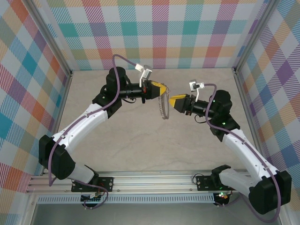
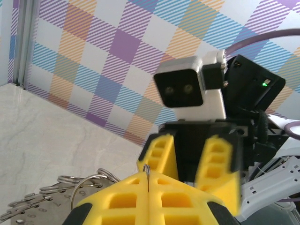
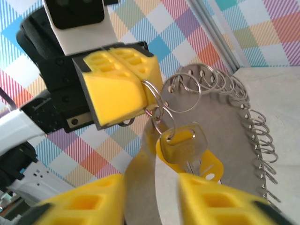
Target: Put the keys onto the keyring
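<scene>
My left gripper (image 1: pixel 158 89) is raised over the table's middle, shut on a thin wire ring (image 2: pixel 148 171) of the keyring (image 1: pixel 163 108), which hangs below it. In the right wrist view the keyring (image 3: pixel 225 126) is a grey sheet edged with several small rings. A silvery key (image 3: pixel 185 138) with a yellow tag (image 3: pixel 208 165) dangles from a small ring (image 3: pixel 161 123) right under the left gripper's fingertips (image 3: pixel 140 91). My right gripper (image 3: pixel 152 190) faces it, open, one finger on each side just below the key and touching nothing. It stands close to the left gripper's tip in the top view (image 1: pixel 171 100).
The beige tabletop (image 1: pixel 140 145) lies well below both grippers. Checked walls (image 1: pixel 159 33) enclose the back and sides, with metal posts (image 1: pixel 243 89) at the corners. The arm bases stand on the rail (image 1: pixel 150 180) at the near edge.
</scene>
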Robot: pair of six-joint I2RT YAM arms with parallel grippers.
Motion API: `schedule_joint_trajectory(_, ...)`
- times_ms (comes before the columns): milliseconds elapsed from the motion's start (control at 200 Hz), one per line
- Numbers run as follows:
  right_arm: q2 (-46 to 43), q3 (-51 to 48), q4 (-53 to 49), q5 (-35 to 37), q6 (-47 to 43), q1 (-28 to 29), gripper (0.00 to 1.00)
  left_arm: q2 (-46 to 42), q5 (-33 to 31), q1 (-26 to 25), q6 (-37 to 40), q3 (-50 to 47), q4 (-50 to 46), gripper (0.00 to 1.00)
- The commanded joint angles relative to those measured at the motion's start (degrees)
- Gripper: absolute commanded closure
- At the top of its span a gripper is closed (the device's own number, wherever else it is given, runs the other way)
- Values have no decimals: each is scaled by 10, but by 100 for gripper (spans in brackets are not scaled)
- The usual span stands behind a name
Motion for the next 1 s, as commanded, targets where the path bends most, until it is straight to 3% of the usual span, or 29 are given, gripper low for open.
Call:
schedule_joint_trajectory(0,-35,14,-1,21,-12,-19,55,-25,4,-2,-2,-2,26,100)
schedule_joint_trajectory(540,51,66,61,-31,26,-23,55,-21,13,-4,-10,2,35,100)
schedule_joint_trajectory(995,76,67,97,-56,52,-20,69,-18,10,-6,-10,7,33,100)
